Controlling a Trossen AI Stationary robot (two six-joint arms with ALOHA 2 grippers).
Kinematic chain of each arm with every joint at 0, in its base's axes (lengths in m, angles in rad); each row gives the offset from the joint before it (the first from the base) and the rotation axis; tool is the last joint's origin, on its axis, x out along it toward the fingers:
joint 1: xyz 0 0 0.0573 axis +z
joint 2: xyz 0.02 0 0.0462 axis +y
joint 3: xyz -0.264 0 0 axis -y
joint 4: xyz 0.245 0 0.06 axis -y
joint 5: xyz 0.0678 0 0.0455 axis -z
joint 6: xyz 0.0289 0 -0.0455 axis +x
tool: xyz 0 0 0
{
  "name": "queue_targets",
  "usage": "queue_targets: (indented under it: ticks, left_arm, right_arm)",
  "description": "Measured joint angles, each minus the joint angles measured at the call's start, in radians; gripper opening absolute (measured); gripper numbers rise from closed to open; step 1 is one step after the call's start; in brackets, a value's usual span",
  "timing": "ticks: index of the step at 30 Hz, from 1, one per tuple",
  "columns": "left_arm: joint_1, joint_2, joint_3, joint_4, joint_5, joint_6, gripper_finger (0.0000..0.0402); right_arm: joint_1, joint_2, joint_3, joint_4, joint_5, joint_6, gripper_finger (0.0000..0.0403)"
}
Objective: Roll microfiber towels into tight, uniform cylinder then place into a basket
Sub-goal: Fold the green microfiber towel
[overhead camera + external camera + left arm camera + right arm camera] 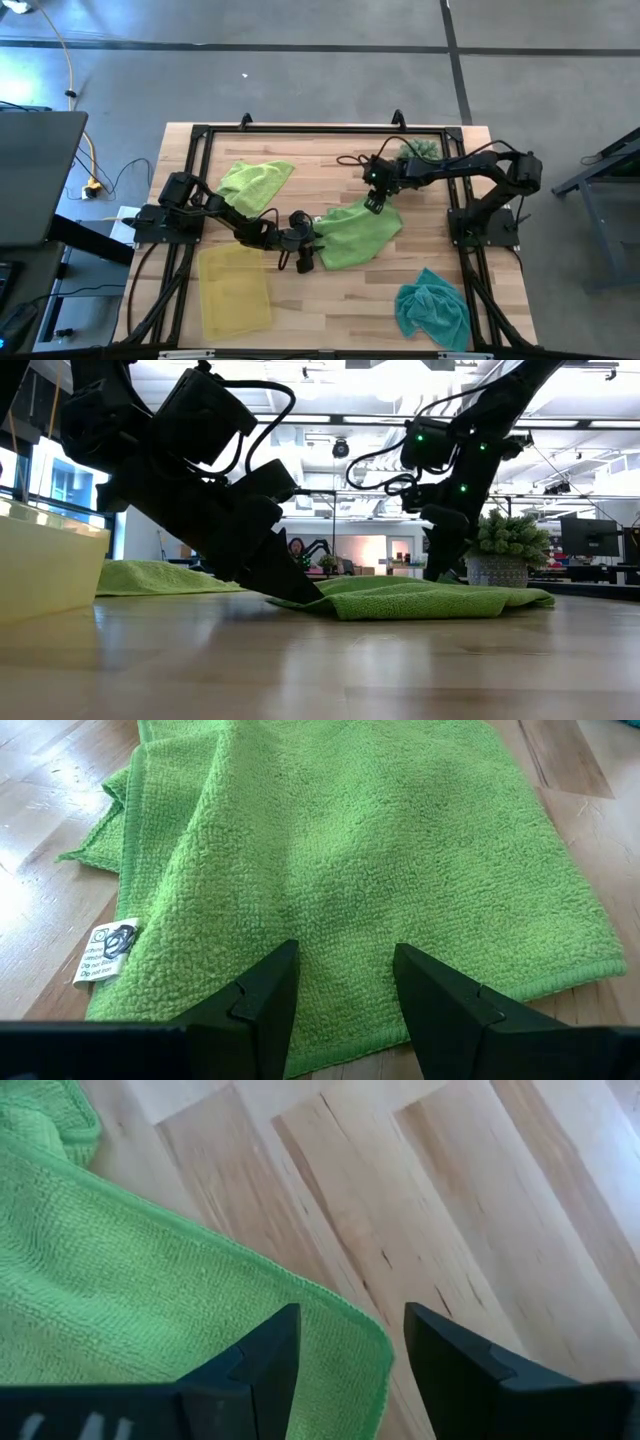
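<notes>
Lime-green microfiber lies flat at mid-table as I set both claws to it. My left gripper (303, 262) sits low at the near-left edge of the centre towel (358, 235), fingers apart with cloth showing between them in my wrist view, the care tag (105, 950) just beside; I hold nothing. My right gripper (374, 203) hangs over the far corner of that same towel, fingers also apart, the hemmed corner (375, 1335) lying between them on bare wood, not pinched.

By my reading, the job has scarcely begun. The centre towel is spread, a little rumpled, and shows no roll at all. A second green towel (255, 180) lies loosely crumpled toward the far left of the table, well apart from my claws. The teal towel (432, 308) sits bunched at the near right corner. The basket (235, 290), the yellow tray at the near left, just beside my left arm, holds nothing that I can see.

All three towels remain to be rolled and placed. The step in hand looks like squaring up the centre towel or catching an edge to start the first roll. The plant (420, 150) stands at the far right, behind my right arm.
</notes>
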Motion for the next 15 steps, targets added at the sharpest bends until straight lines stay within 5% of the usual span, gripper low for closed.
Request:
queue_targets:
  ticks: [15]
  left_arm:
    - [0.000, 0.000, 0.000, 0.001, 0.000, -0.004, 0.0156]
  right_arm:
    - [0.000, 0.002, -0.021, 0.002, -0.003, -0.018, 0.0171]
